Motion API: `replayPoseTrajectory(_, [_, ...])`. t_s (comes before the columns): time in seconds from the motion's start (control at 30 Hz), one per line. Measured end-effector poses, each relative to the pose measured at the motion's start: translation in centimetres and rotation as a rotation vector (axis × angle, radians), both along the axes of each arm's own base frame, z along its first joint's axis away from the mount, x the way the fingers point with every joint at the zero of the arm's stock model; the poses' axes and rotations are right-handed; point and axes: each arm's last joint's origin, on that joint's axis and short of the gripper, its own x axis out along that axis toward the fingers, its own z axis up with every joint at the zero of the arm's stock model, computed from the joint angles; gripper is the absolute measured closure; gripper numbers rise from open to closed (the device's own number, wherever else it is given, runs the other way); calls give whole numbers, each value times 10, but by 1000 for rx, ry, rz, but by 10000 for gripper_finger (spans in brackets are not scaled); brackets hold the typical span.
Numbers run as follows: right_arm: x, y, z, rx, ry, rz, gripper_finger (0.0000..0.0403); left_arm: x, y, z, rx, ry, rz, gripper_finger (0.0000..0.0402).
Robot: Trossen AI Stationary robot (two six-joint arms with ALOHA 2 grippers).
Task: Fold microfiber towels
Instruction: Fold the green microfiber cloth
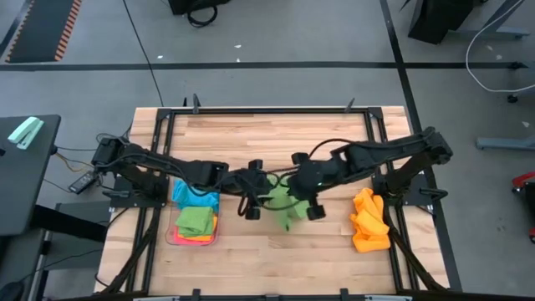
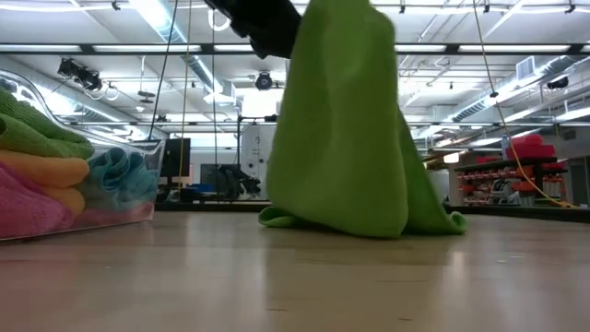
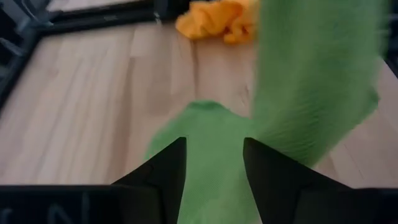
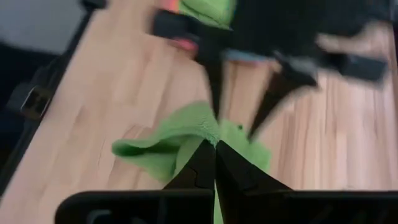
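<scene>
The right gripper [image 4: 214, 163] is clamped on a green microfiber towel [image 1: 282, 205], its two dark fingers pressed together on a pinch of the cloth at the middle of the wooden table [image 1: 276, 134]. The towel hangs down from that grip in a long drape (its lower edge bunched on the tabletop in the low view). Just beside it, on the towel's other side, the left gripper [image 3: 213, 163] faces the same green cloth with its fingers parted, cloth showing in the gap between them; whether they touch the cloth cannot be told. Out past the right gripper, near the table's right edge, lies a crumpled heap of orange towels [image 1: 369, 221]. Behind the left gripper sits a clear plastic tray [image 1: 174, 238] holding green, orange, pink and blue towels [image 1: 196, 219], stacked.
</scene>
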Motion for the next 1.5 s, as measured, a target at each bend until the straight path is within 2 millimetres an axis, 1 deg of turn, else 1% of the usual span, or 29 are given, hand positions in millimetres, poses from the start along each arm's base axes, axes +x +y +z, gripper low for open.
replayPoseTrajectory(0.07, [3,-1,-5,40,26,-114,397,-4,-8,-2,7,33,-24,238])
replayPoseTrajectory(0.17, [1,-4,-7,91,51,-275,397,-11,-21,-4,23,76,-69,245])
replayPoseTrajectory(0.27, [-5,-6,-7,87,51,-418,397,-17,-33,-4,31,106,-109,254])
replayPoseTrajectory(0.37, [-6,-9,-6,78,4,-559,397,-23,-45,-6,39,127,-146,263])
replayPoseTrajectory(0.47, [-6,-10,-6,105,-13,-632,397,-26,-56,-6,27,127,-168,271])
replayPoseTrajectory(0.6, [-6,-11,-5,107,-44,-685,397,-30,-68,-5,-4,117,-178,279])
replayPoseTrajectory(0.73, [0,-9,-3,143,-101,-689,397,-29,-77,-4,10,69,-166,286])
replayPoseTrajectory(0.8, [3,-6,-2,153,-125,-673,397,-28,-77,-4,26,52,-141,287])
replayPoseTrajectory(0.9, [4,1,1,175,-160,-643,397,-29,-74,-7,48,65,-54,284])
replayPoseTrajectory(1.0, [5,10,3,195,-186,-615,397,-25,-72,-14,49,83,10,275])
replayPoseTrajectory(1.03, [5,13,4,208,-203,-604,397,-25,-71,-18,63,103,18,271])
replayPoseTrajectory(1.17, [7,24,10,252,-265,-549,397,-16,-70,-29,86,111,24,259])
replayPoseTrajectory(1.27, [6,27,22,311,-317,-535,397,-10,-68,-36,131,103,55,252])
replayPoseTrajectory(1.4, [0,27,44,349,-376,-510,397,-9,-63,-33,180,65,148,241])
replayPoseTrajectory(1.5, [-4,26,56,338,-403,-487,397,-15,-72,-26,177,39,118,238])
